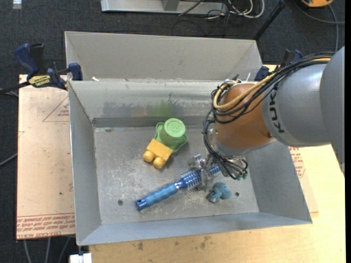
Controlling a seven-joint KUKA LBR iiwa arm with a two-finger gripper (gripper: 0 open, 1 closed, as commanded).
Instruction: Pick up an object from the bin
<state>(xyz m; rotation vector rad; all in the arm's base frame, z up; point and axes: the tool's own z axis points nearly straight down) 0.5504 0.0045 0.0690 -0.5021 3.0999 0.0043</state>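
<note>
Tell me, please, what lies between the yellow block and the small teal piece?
In the camera view, the blue tool lies slantwise across that stretch, its ribbed part between the yellow block and the teal piece.

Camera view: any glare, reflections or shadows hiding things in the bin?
Camera view: even light, no harsh glare; the green cup throws a green reflection on the bin's back wall; the arm's orange cover hides part of the gripper by the blue tool.

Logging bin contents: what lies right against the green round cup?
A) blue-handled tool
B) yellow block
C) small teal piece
B: the yellow block touches the green cup on its lower-left side; the blue-handled tool and teal piece lie apart, nearer the front.
</note>
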